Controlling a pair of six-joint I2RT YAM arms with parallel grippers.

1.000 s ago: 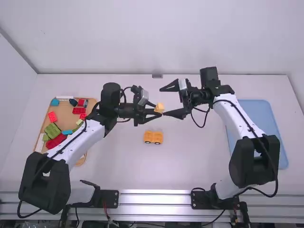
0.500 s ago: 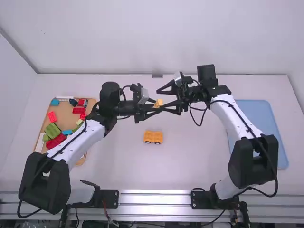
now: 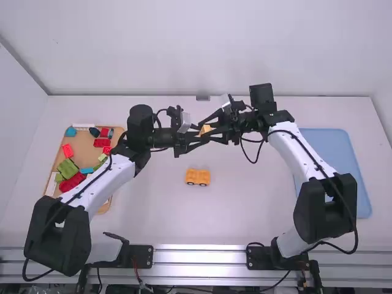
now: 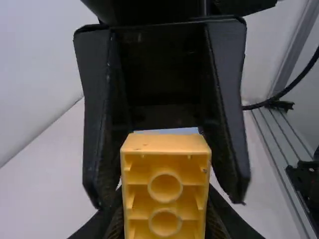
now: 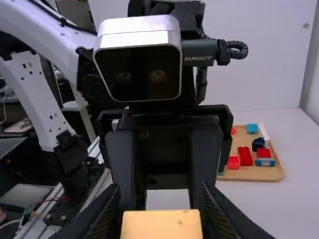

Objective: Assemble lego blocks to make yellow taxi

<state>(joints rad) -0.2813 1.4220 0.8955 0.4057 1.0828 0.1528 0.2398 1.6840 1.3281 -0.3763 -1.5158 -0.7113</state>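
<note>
High view: both forearms stretch inward above the table (image 3: 245,214), left gripper (image 3: 199,135) pointing right, right gripper (image 3: 208,131) pointing left, meeting at the yellow block (image 3: 206,129), beyond the car base (image 3: 198,177).

Left wrist view: its fingers (image 4: 115,219) grip the block's sides.

Right wrist view: its fingers (image 5: 107,211) are still closing on the block.

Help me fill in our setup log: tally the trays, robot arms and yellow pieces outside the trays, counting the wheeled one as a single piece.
Trays: 2 (wooden tray, blue tray)
Robot arms: 2 (left arm, right arm)
Yellow pieces outside the trays: 2 (raised block, wheeled piece)
Total: 6
</note>
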